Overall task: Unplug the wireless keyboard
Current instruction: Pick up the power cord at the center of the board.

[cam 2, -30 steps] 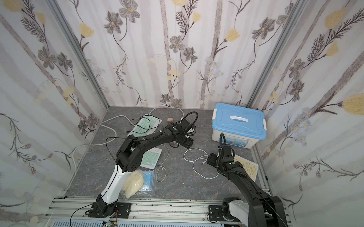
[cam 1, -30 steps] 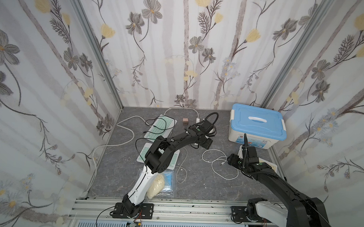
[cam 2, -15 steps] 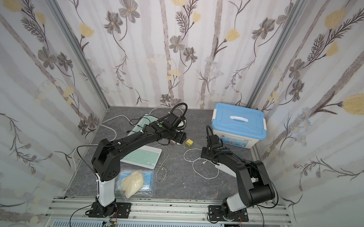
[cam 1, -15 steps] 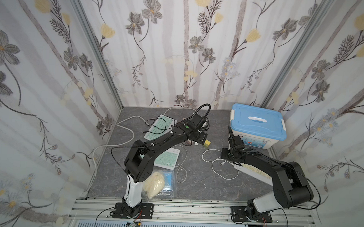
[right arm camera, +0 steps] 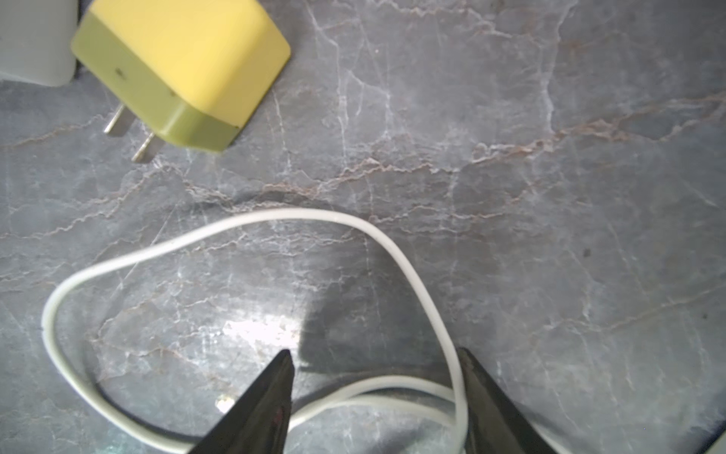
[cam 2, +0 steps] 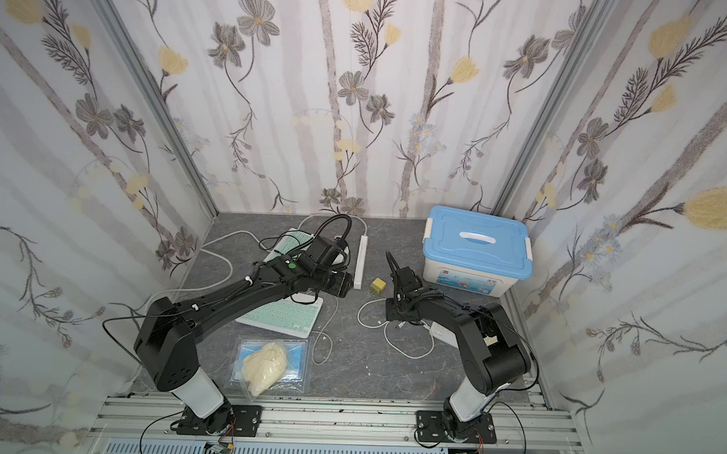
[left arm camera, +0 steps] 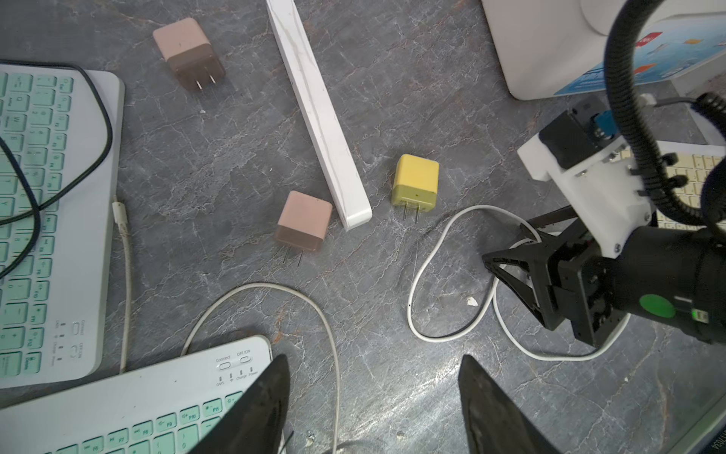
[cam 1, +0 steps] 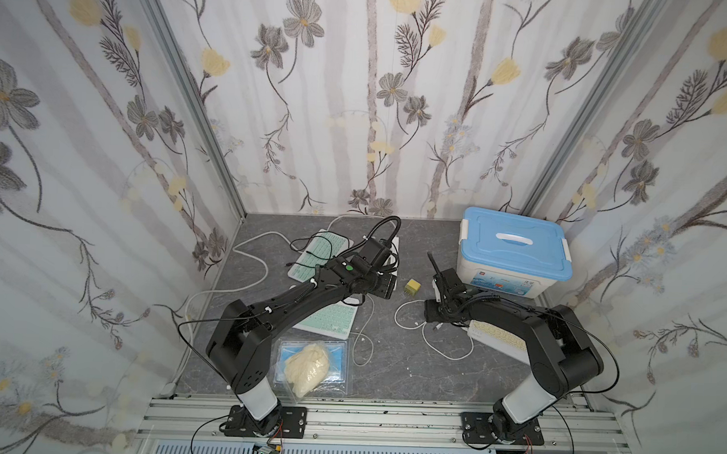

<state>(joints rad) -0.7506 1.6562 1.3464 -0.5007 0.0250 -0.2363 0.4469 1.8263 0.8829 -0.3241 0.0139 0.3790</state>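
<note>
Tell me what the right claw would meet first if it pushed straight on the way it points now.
Most likely the white cable, whose loop lies between the tips of the open right claw; then the grey tabletop. The yellow charger sits off that line. Depth is unclear.

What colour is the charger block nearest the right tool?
Charger block is yellow; clearest in right wrist view.

Grey marbled tabletop (cam 1: pixel 390 374) — strewn with charging gear.
On it lie a near mint keyboard (cam 1: pixel 333 318), a far mint keyboard (cam 1: pixel 319 251), a cream keyboard (cam 1: pixel 503 337), a white power strip (cam 2: pixel 360 261) — a yellow charger (cam 1: pixel 413 286) near its end — two pink chargers (left arm camera: pixel 302 222), a looped white cable (right arm camera: pixel 298 213), a blue-lidded box (cam 1: pixel 515 250) and a clear bag (cam 1: pixel 311 363).
</note>
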